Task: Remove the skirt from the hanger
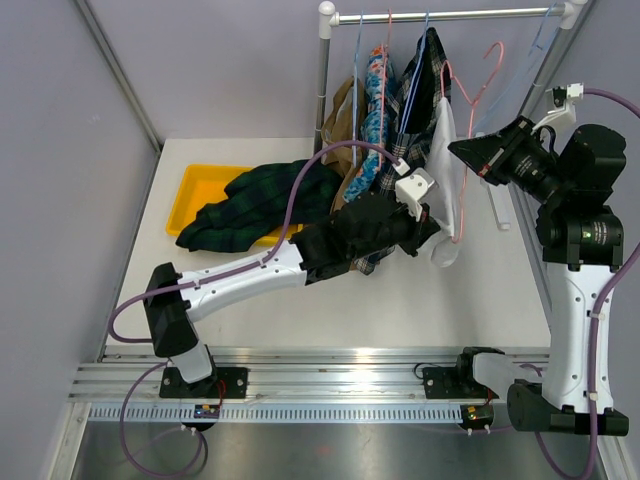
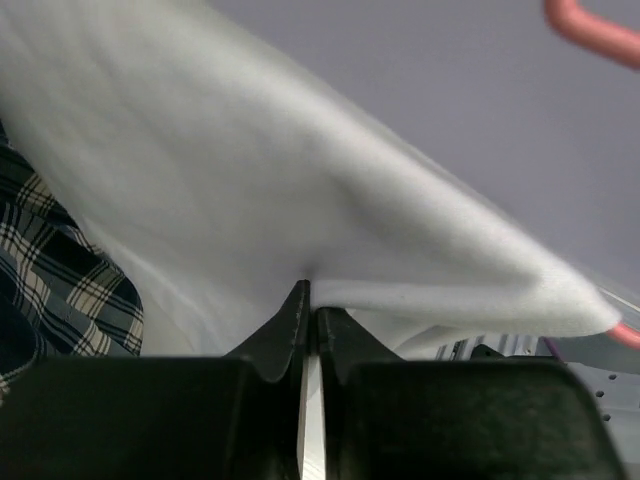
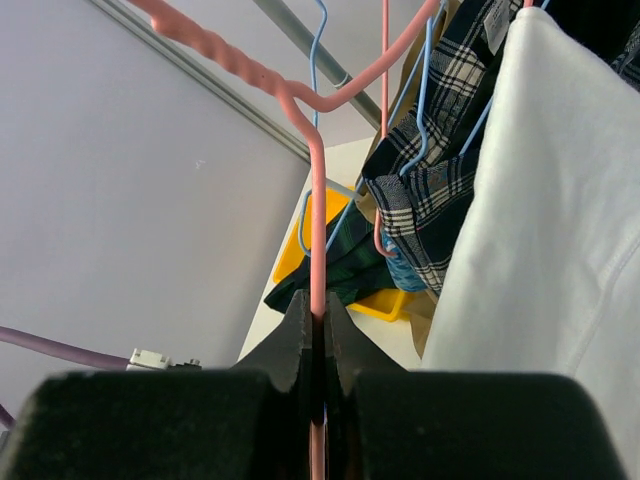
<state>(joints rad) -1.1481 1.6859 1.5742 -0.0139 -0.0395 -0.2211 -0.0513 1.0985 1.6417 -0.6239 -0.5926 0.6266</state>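
The tan garment (image 1: 338, 115) hangs at the left end of the rail on a light-blue wire hanger (image 1: 357, 60), mostly hidden behind other garments; its lower edge shows in the right wrist view (image 3: 428, 312). My left gripper (image 1: 432, 225) (image 2: 310, 300) is shut on the lower part of the skirt, the white garment (image 1: 447, 170) (image 2: 300, 180) further right. My right gripper (image 1: 462, 150) (image 3: 318, 310) is shut on the pink wire hanger (image 1: 462, 95) (image 3: 316, 200) that the white garment (image 3: 550, 200) still hangs on.
A blue floral garment (image 1: 375, 90) and a dark plaid shirt (image 1: 415, 90) hang between the tan garment and the white garment. A green tartan garment (image 1: 260, 200) lies over a yellow tray (image 1: 190, 185). The rail (image 1: 450, 15) and its post (image 1: 322, 70) stand at the back. Bare hangers (image 1: 540, 40) hang far right.
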